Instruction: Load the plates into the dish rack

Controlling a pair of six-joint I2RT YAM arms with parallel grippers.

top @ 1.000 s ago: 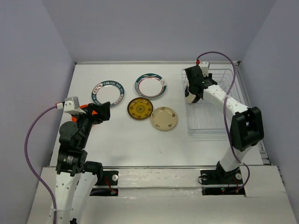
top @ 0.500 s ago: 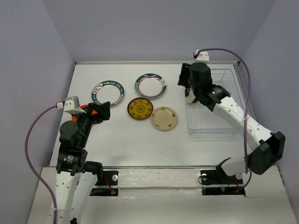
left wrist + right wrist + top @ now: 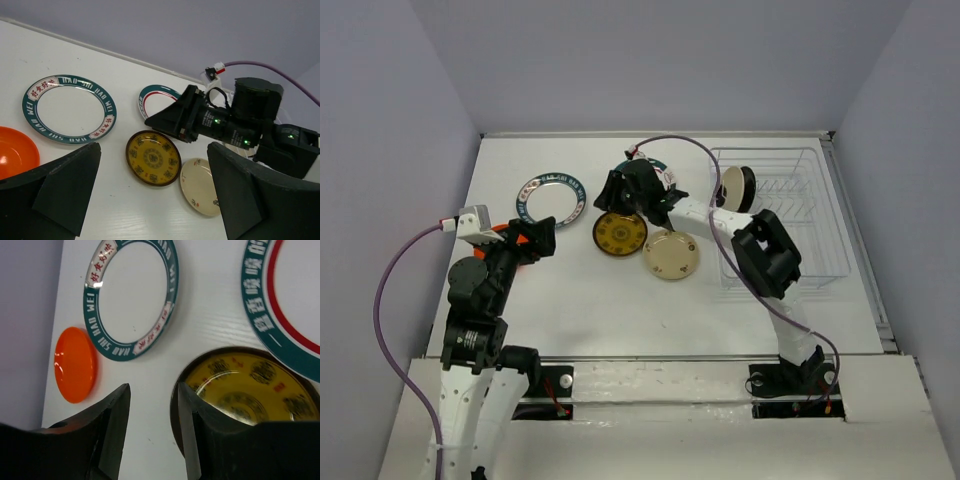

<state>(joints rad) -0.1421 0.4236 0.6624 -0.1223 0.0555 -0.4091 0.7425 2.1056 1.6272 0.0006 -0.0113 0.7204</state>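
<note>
The mustard-brown patterned plate (image 3: 620, 233) lies flat mid-table, with a cream plate (image 3: 670, 254) to its right. Two white plates with dark teal rims lie behind, one on the left (image 3: 552, 198) and one (image 3: 658, 172) partly under the right arm. My right gripper (image 3: 611, 197) is open and empty, low over the mustard plate's left rim (image 3: 250, 385). My left gripper (image 3: 536, 238) is open and empty over the orange plate (image 3: 504, 232). The wire dish rack (image 3: 790, 240) at the right holds a cream plate (image 3: 733, 187) on edge, with a dark one beside it.
In the left wrist view the orange plate (image 3: 15, 157) lies at the left edge, near the left teal-rimmed plate (image 3: 70, 110). The right arm's links stretch from the rack's left side across the table. Grey walls close in the table on three sides.
My right gripper has let go of the cream plate, which now stands in the rack. The arm has swung left to the mustard plate. The left arm has not moved.
</note>
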